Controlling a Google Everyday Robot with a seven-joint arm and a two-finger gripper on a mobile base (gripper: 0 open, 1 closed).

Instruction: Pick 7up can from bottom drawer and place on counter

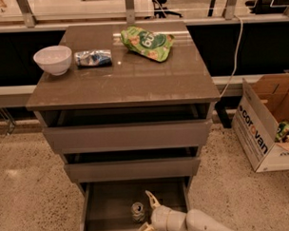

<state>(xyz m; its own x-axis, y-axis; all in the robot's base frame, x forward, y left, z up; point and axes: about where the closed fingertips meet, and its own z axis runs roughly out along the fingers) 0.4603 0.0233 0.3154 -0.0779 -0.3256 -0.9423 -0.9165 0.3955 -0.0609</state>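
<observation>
The 7up can (137, 212) stands upright on the dark floor of the open bottom drawer (110, 211), its silver top showing. My gripper (147, 213) is low in the drawer, right beside the can on its right. Its two tan fingers (151, 199) are spread open, one above and one below the can's level, holding nothing. The white arm runs off the bottom right. The glossy brown counter (129, 75) is above all the drawers.
On the counter sit a white bowl (52, 59), a blue-silver can lying on its side and a green snack bag (147, 42). The two upper drawers (128, 135) stand slightly open. An open cardboard box (267, 127) is on the floor at right.
</observation>
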